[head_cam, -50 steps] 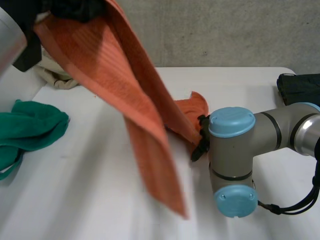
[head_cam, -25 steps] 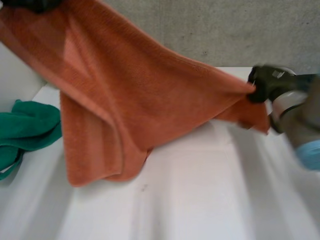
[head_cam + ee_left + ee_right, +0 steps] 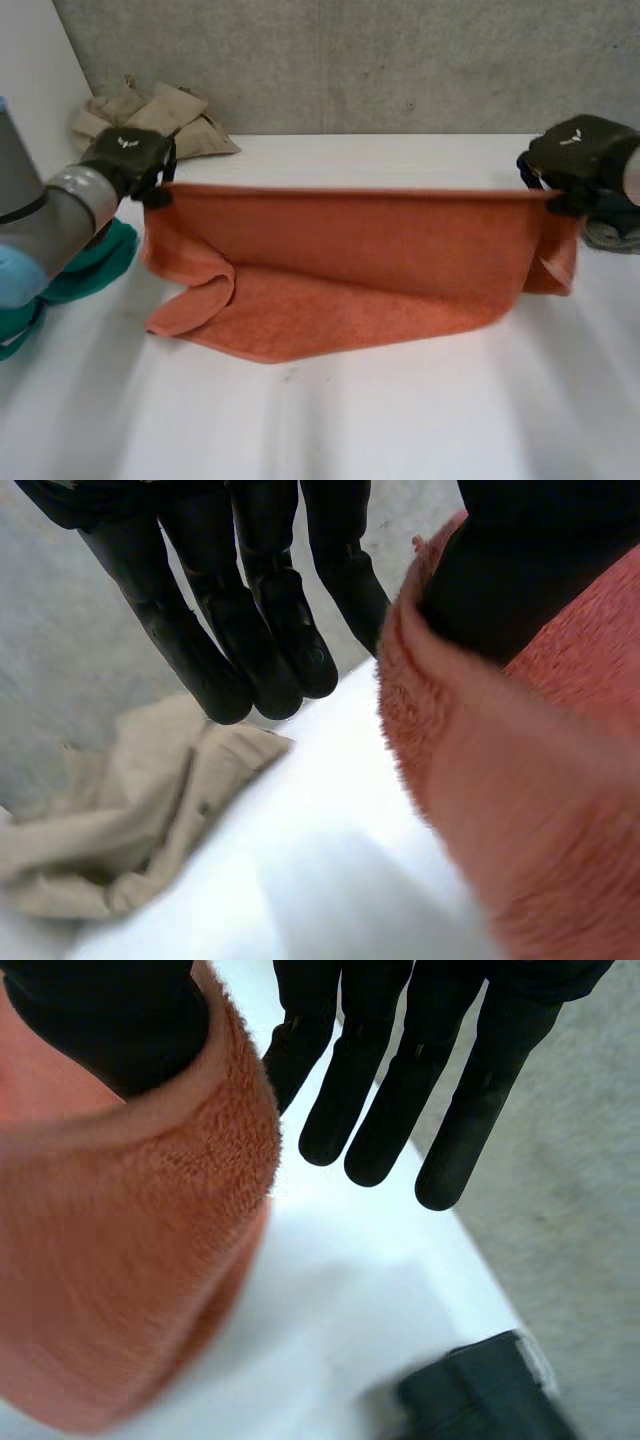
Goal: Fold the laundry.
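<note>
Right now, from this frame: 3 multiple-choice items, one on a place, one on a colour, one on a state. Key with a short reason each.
1. Where does the beige cloth lie?
A. On the table's far side by the wall, behind the left hand
B. At the near edge
C. Mid-table

2. What colour is the cloth beside the left arm?
A. Blue
B. Green
C. Yellow

3. How is the orange towel held?
A. Flat and untouched
B. Bunched in one hand
C. Stretched between the left hand and the right hand

Key:
1 A: the head view shows it against the wall, beyond the left hand.
2 B: the green cloth sits next to that arm.
3 C: each hand grips an upper corner, the top edge runs taut, and the lower part rests on the table.
</note>
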`<state>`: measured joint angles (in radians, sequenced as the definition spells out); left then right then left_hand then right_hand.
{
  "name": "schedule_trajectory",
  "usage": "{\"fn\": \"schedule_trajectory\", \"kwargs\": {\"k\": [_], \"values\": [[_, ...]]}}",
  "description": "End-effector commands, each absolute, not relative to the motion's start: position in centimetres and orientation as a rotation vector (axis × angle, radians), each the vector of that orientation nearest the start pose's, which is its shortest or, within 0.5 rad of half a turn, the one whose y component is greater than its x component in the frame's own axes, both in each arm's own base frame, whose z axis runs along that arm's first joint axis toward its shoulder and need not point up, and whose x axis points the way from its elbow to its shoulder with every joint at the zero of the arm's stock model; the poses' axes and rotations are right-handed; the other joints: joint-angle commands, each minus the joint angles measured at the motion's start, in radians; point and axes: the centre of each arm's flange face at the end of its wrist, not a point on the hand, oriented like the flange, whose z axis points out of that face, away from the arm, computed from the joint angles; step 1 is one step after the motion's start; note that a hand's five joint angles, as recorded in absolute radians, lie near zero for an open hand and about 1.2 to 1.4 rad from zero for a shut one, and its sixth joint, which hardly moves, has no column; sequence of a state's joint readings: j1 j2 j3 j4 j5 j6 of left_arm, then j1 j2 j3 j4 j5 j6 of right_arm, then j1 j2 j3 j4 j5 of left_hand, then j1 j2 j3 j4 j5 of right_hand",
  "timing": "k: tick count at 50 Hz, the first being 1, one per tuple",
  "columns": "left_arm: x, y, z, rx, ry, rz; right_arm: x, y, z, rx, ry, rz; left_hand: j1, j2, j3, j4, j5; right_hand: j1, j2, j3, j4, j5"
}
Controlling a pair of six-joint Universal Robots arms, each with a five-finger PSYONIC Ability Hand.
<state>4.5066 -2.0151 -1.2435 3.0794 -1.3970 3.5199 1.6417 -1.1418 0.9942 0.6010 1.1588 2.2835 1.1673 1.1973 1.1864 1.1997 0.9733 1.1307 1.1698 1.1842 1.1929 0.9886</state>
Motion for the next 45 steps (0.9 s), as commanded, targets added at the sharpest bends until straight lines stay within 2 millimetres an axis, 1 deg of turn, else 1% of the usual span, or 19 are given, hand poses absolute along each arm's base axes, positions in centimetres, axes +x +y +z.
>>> {"fn": "schedule_trajectory", "kwargs": {"k": [1,2,4,5,8,11,15,20,24,25,28,29,31,32,35,37,39,40,45], "values": [[-25.3,-39.4,32.0,0.765,1.639,-2.439,20.6,-40.9,33.8,-1.224,2.012,-2.501,0.229,0.199,0.210,0.197,0.248,0.266,0.226,0.212,0.203,0.233],[-25.7,-39.7,34.8,0.688,1.454,-2.563,20.0,-42.0,36.1,-1.001,1.914,-2.692,0.229,0.199,0.210,0.197,0.248,0.266,0.226,0.212,0.203,0.233],[-26.1,-39.6,37.5,0.619,1.276,-2.678,19.5,-42.6,37.9,-0.821,1.799,-2.819,0.229,0.199,0.210,0.197,0.248,0.266,0.226,0.212,0.203,0.233],[-26.5,-39.2,39.4,0.572,1.139,-2.763,19.0,-42.8,39.7,-0.663,1.675,-2.910,0.229,0.199,0.210,0.197,0.248,0.266,0.226,0.212,0.203,0.233],[-26.9,-38.8,40.9,0.534,1.009,-2.839,18.6,-42.7,41.1,-0.540,1.542,-2.961,0.229,0.199,0.210,0.197,0.248,0.266,0.226,0.212,0.203,0.233],[-26.7,-38.9,40.8,0.531,1.021,-2.833,18.4,-42.5,41.0,-0.550,1.521,-2.946,0.229,0.199,0.210,0.197,0.248,0.266,0.226,0.212,0.203,0.233],[-25.5,-39.7,39.2,0.526,1.141,-2.762,18.6,-42.5,38.6,-0.652,1.624,-2.823,0.229,0.199,0.210,0.197,0.248,0.266,0.226,0.212,0.203,0.233],[-24.2,-39.7,35.8,0.570,1.304,-2.668,19.3,-42.0,34.5,-0.793,1.801,-2.586,0.229,0.199,0.210,0.197,0.248,0.266,0.226,0.212,0.203,0.233],[-23.9,-39.0,31.9,0.669,1.447,-2.598,19.6,-41.1,31.0,-0.885,1.936,-2.397,0.229,0.199,0.210,0.197,0.248,0.266,0.226,0.212,0.203,0.233],[-23.9,-38.7,30.0,0.720,1.509,-2.567,19.4,-40.8,29.5,-0.917,1.993,-2.322,0.229,0.199,0.210,0.197,0.248,0.266,0.226,0.212,0.203,0.233],[-23.6,-38.1,27.0,0.794,1.614,-2.506,19.4,-40.0,27.0,-0.981,2.078,-2.200,0.229,0.199,0.210,0.197,0.248,0.266,0.226,0.212,0.203,0.233],[-23.4,-37.5,25.0,0.835,1.689,-2.461,19.1,-39.6,25.3,-1.030,2.134,-2.120,0.229,0.199,0.210,0.197,0.248,0.266,0.226,0.212,0.203,0.233],[-23.2,-36.8,23.1,0.873,1.766,-2.410,18.8,-39.1,23.8,-1.071,2.194,-2.046,0.229,0.199,0.210,0.197,0.248,0.266,0.226,0.212,0.203,0.233],[-22.8,-36.0,21.3,0.899,1.841,-2.349,18.4,-38.7,22.4,-1.126,2.250,-1.979,0.229,0.199,0.210,0.197,0.248,0.266,0.226,0.212,0.203,0.233],[-22.1,-34.5,19.0,0.940,1.935,-2.239,17.7,-37.7,20.8,-1.211,2.334,-1.865,0.229,0.199,0.210,0.197,0.248,0.266,0.226,0.212,0.203,0.233],[-21.3,-32.5,17.6,0.999,2.003,-2.110,17.1,-36.3,19.6,-1.300,2.405,-1.716,0.229,0.199,0.210,0.197,0.248,0.266,0.226,0.212,0.203,0.233],[-20.8,-30.6,17.5,1.061,2.030,-2.013,16.6,-35.1,19.3,-1.351,2.449,-1.612,0.229,0.199,0.210,0.197,0.248,0.266,0.226,0.212,0.203,0.233],[-20.3,-28.6,17.9,1.124,2.045,-1.922,16.2,-33.8,19.7,-1.400,2.482,-1.516,0.229,0.199,0.210,0.197,0.248,0.266,0.226,0.212,0.203,0.233],[-18.8,-22.6,18.2,1.298,2.200,-1.620,13.5,-30.3,21.7,-1.550,2.574,-1.223,0.229,0.199,0.210,0.197,0.248,0.266,0.226,0.212,0.203,0.233]]}}
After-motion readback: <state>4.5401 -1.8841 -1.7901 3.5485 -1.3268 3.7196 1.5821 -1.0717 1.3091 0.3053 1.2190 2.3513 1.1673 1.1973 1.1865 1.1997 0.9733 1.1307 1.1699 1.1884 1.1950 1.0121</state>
